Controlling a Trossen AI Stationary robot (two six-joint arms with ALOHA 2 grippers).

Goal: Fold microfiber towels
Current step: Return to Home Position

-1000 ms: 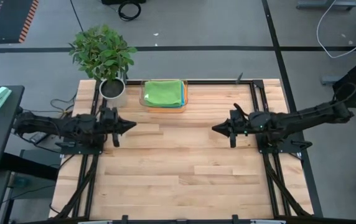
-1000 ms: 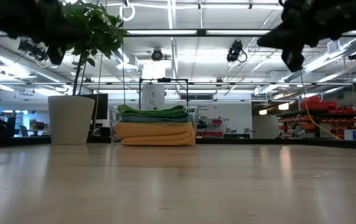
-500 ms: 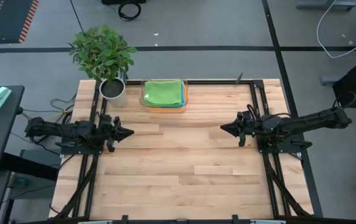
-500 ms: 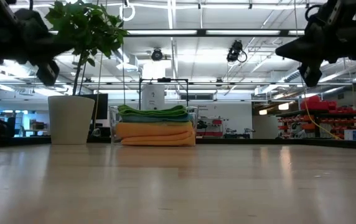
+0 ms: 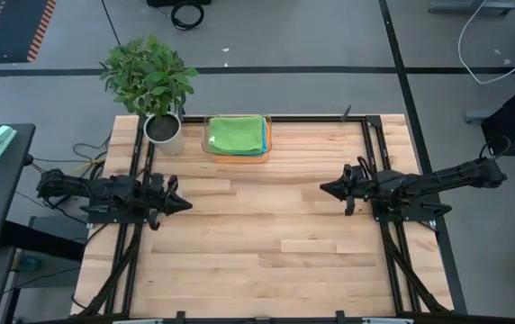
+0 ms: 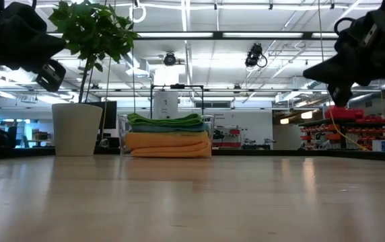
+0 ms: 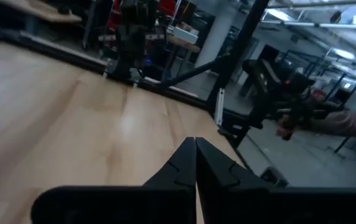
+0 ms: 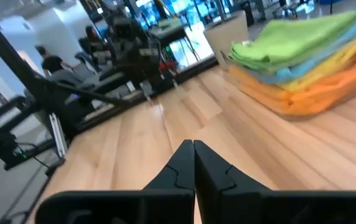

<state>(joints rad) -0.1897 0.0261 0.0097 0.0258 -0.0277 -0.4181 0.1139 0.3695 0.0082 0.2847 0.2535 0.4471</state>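
The microfiber towels [image 5: 237,133] lie folded in a stack, green on top, then blue, yellow and orange below [image 6: 167,138], inside a clear tray at the table's far edge; the right wrist view shows the stack [image 8: 302,53] too. My left gripper [image 5: 188,204] hovers shut over the table's left side, pointing level toward the middle [image 7: 195,144]. My right gripper [image 5: 323,188] hovers shut over the right side, pointing level toward the middle [image 8: 193,146]. Neither holds anything, and both are well short of the stack.
A potted plant [image 5: 152,83] in a white pot [image 6: 77,129] stands at the far left, beside the tray [image 5: 266,144]. Black frame rails [image 5: 372,153] run along the table's left and right sides. Bare wooden tabletop [image 5: 257,243] spreads between the arms.
Both arms have drawn back toward their own sides of the table and sunk lower; the left gripper has moved left and toward the near edge, the right gripper right. Both have stayed shut. The towel stack has kept still.
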